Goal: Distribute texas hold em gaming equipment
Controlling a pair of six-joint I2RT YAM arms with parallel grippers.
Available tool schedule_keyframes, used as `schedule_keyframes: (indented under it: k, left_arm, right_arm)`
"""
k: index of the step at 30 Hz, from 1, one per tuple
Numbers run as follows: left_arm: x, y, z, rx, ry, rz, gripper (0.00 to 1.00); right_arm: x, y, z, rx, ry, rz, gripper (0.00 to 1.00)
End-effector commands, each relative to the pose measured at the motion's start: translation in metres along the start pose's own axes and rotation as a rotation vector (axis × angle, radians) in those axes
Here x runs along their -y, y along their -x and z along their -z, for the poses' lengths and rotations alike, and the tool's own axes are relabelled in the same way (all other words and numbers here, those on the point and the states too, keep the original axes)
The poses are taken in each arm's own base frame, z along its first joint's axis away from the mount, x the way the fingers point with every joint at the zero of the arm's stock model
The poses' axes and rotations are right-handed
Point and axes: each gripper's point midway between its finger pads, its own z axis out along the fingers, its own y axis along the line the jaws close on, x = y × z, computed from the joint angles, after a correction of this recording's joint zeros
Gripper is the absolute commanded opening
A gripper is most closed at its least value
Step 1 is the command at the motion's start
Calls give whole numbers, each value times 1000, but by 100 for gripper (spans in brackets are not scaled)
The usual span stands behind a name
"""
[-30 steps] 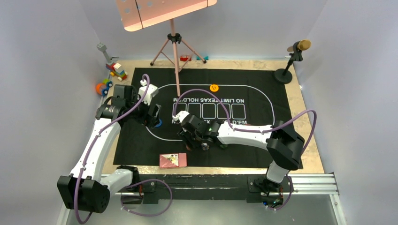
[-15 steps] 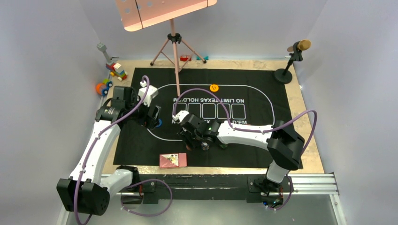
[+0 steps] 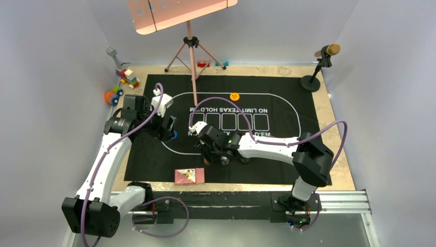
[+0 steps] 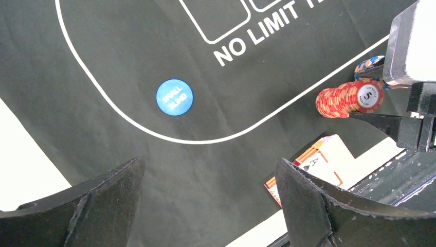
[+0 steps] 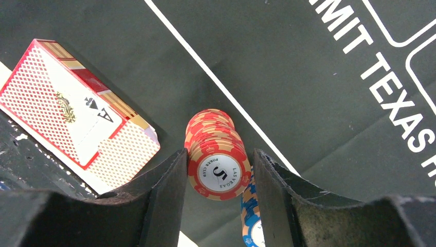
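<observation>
Top external: high and behind the arm bases (image 3: pixel 298 201), looking down and forward, far enough to take in the whole felt mat (image 3: pixel 308 103). Left wrist: close above the mat, facing down. Right wrist: nearer still. All three views share the red chip stack (image 5: pixel 218 170) and card box (image 5: pixel 77 123).

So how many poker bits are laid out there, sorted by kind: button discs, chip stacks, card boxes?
Button discs: 2, the blue disc and the orange disc
Chip stacks: 3, the red stack, the blue-and-orange stack and the green stack
Card boxes: 1, the card box
Total: 6 in view
</observation>
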Motion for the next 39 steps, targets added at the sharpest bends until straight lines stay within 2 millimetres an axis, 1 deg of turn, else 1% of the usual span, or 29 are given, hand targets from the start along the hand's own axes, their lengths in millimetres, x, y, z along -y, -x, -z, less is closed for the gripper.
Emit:
schedule_keyframes:
  k: [1, 10, 16, 18, 20, 21, 22, 24, 26, 27, 32, 36, 39]
  left_arm:
    - [1, 8, 4, 43, -5, -31, 100]
    - [1, 8, 5, 44, -5, -32, 100]
    - [0, 9, 4, 46, -4, -33, 100]
    - [0, 9, 4, 45, -4, -33, 100]
    - [0, 9, 5, 47, -4, -32, 100]
    - [1, 10, 5, 49, -5, -32, 100]
    - [1, 9, 5, 48, -5, -32, 100]
    - [1, 9, 6, 49, -4, -34, 100]
    - [1, 9, 5, 47, -4, -33, 100]
    - [1, 9, 5, 47, -4, -33, 100]
    - [0, 10, 5, 45, 0, -13, 100]
    - [-3, 16, 7, 61, 20, 17, 100]
    - [-9, 23, 11, 82, 42, 50, 100]
  right_arm:
    - [-2, 7, 1, 26, 1, -6, 52]
    - [-3, 0, -4, 5, 4, 1, 54]
    - [-2, 3, -1, 16, 5, -2, 51]
    - [-2, 3, -2, 11, 3, 1, 49]
    - [-4, 3, -2, 9, 10, 2, 44]
    - [-5, 3, -2, 11, 19, 5, 39]
    - [-6, 4, -2, 11, 24, 5, 34]
    - [-7, 8, -1, 17, 29, 10, 18]
    - [-8, 14, 0, 25, 29, 14, 2]
    - [-9, 17, 1, 31, 32, 17, 0]
    - [-11, 38, 5, 55, 40, 36, 0]
    - [-14, 69, 11, 103, 49, 42, 0]
    - [-14, 91, 8, 132, 60, 35, 0]
